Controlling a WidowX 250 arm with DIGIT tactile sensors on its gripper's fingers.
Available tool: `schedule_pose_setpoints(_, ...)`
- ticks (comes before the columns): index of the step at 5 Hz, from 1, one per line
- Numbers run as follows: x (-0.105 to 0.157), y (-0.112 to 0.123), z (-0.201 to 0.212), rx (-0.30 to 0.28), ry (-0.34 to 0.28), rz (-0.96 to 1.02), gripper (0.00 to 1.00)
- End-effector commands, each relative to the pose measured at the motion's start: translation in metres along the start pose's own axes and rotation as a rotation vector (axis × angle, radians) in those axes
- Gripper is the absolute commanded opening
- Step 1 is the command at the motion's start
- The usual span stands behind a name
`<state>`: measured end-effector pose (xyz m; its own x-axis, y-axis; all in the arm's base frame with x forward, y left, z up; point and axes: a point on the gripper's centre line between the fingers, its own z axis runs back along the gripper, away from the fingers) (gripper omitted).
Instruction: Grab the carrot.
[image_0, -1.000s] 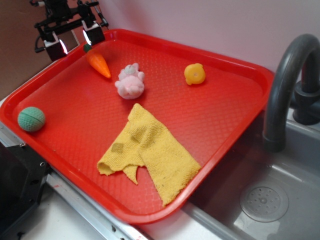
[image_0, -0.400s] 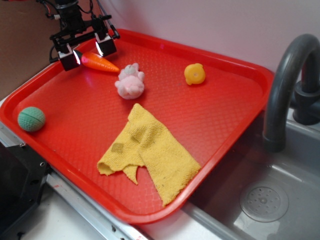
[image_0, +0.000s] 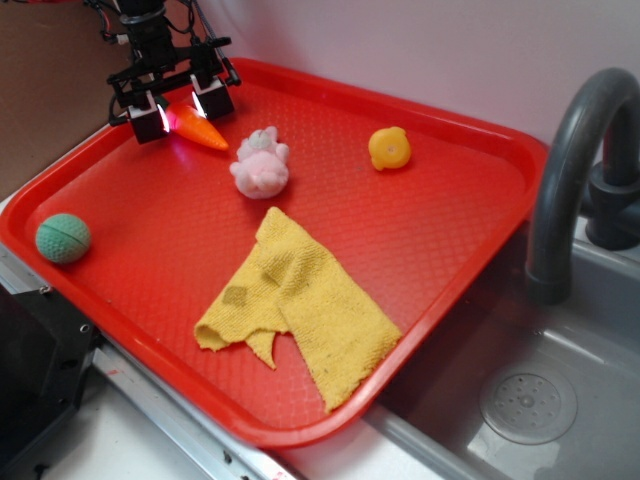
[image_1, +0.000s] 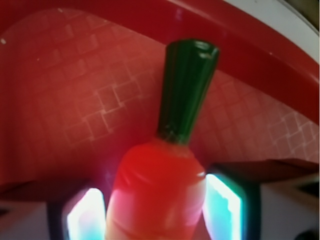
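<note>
At the upper left of the frame, the carrot (image_0: 196, 127) is clamped by the gripper (image_0: 180, 108) at its thick end; slipping could be caused by the glossy taper.

Looks like a toy kitchen set up as a robot test bench

There's a grey plastic sink basin (image_0: 560, 400) with a moulded drain (image_0: 527, 401) and a chunky curved grey faucet (image_0: 575, 160), all pretty clearly play-kitchen stuff. A red cafeteria-style tray (image_0: 470, 250) sits next to the sink, with plastic toys and a yellow knitted dishcloth (image_0: 300, 305) on it. Plain pale wall (image_0: 400, 45) behind, brown cardboard-looking panel (image_0: 45, 90) on the left, and a black robot arm (image_0: 150, 30) with loose cables hangs over the back corner.
</note>
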<state>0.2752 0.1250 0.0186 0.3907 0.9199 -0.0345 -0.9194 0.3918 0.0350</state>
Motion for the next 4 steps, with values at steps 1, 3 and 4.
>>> schedule_pose_setpoints(1, -0.010, 0.013, 0.026, -0.073, 0.007, 0.009, 0.00)
schedule_pose_setpoints(3, -0.046, 0.028, 0.122, -0.219, -0.090, -0.045, 0.00)
schedule_pose_setpoints(4, -0.072, 0.031, 0.153, -0.228, -0.063, -0.151, 0.00)
